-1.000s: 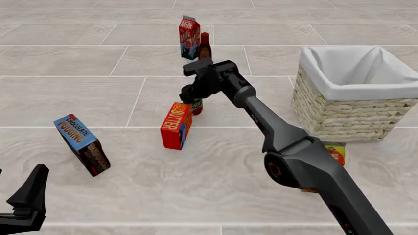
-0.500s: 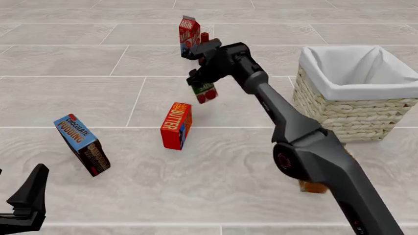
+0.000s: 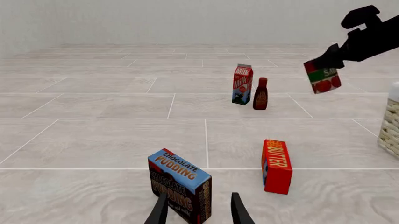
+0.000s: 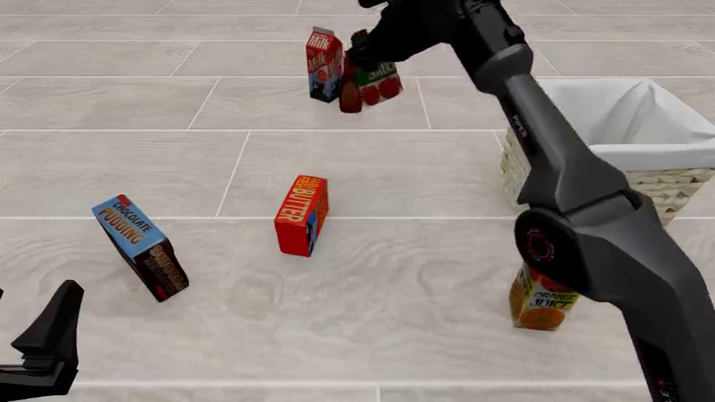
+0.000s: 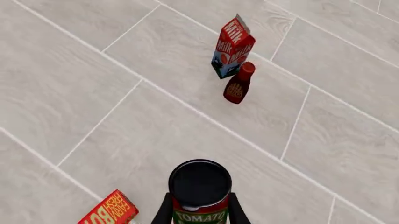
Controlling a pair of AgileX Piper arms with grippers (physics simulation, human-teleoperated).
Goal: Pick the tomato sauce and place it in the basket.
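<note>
The tomato sauce point(image 4: 383, 85), a small can with a green and red tomato label, hangs high in the air in front of the milk carton and bottle. My right gripper point(image 4: 374, 60) is shut on it from above. The right wrist view shows the tomato sauce point(image 5: 199, 189) and its dark lid between the two fingers point(image 5: 163, 212). The left wrist view has the tomato sauce point(image 3: 322, 77) aloft at far right. The basket point(image 4: 659, 177), pale wicker with white lining, stands to the right of the can and lower. My left gripper point(image 4: 45, 343) rests open at the near left, its fingers point(image 3: 159, 212) holding nothing.
A milk carton point(image 4: 323, 63) and a dark red bottle point(image 4: 350, 99) stand at the back. An orange butter box point(image 4: 301, 215) stands mid-table and a chocolate pudding box point(image 4: 140, 247) leans at the left. An orange juice carton point(image 4: 540, 306) sits near the right arm's base.
My right gripper has lifted the tomato sauce from beside the butter box, up and toward the right. The left arm has not moved.
</note>
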